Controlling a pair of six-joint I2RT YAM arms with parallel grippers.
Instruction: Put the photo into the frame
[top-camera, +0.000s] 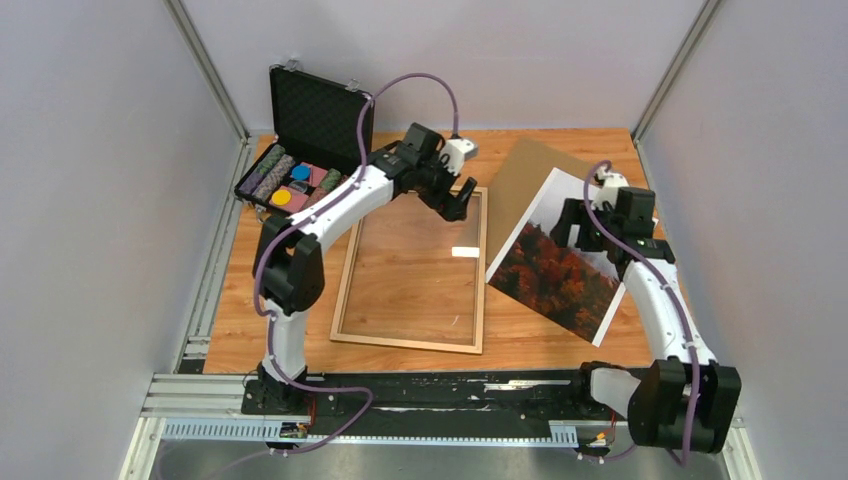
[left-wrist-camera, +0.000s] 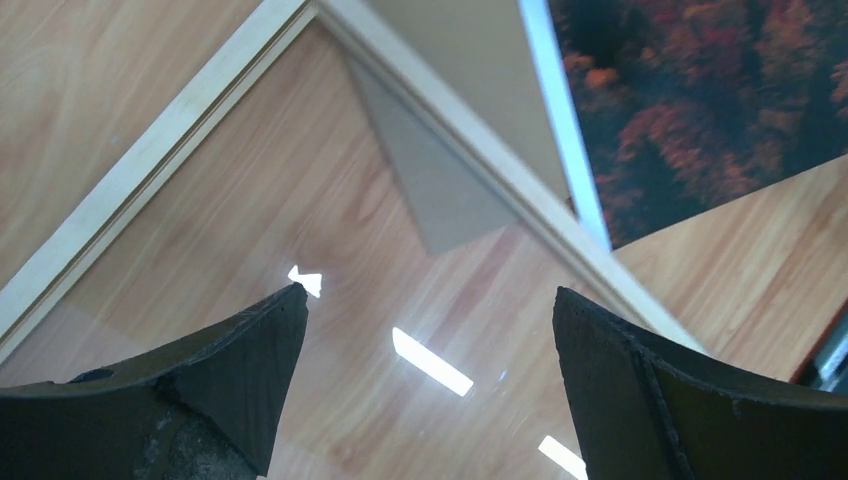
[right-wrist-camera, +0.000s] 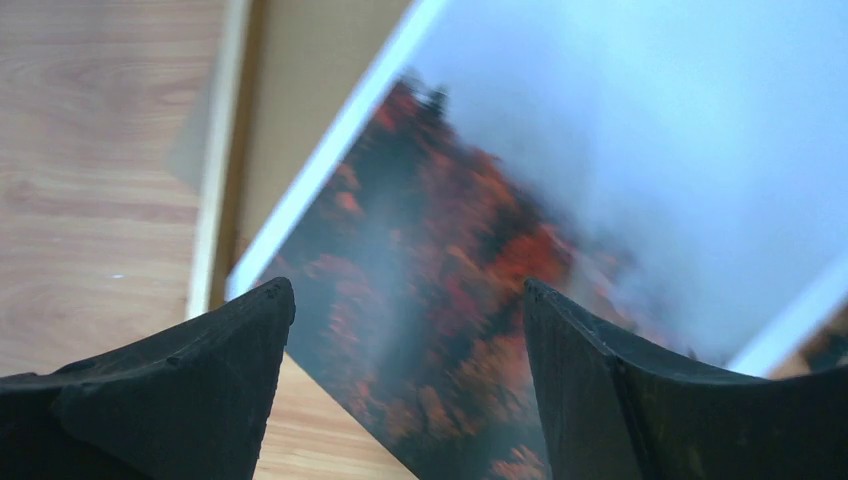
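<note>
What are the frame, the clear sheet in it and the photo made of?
The frame looks like pale bare wood, matte. The clear sheet is glass or acrylic: the table grain shows through, with bright glints. The photo seems thin printed paper, lying flat.

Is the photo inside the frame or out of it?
Out. The photo lies face up right of the frame, partly over the brown board.

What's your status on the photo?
Grippers empty: left gripper open over frame, right gripper open over photo. Photo face up beside frame, partly on backing board. Only glass in frame.
</note>
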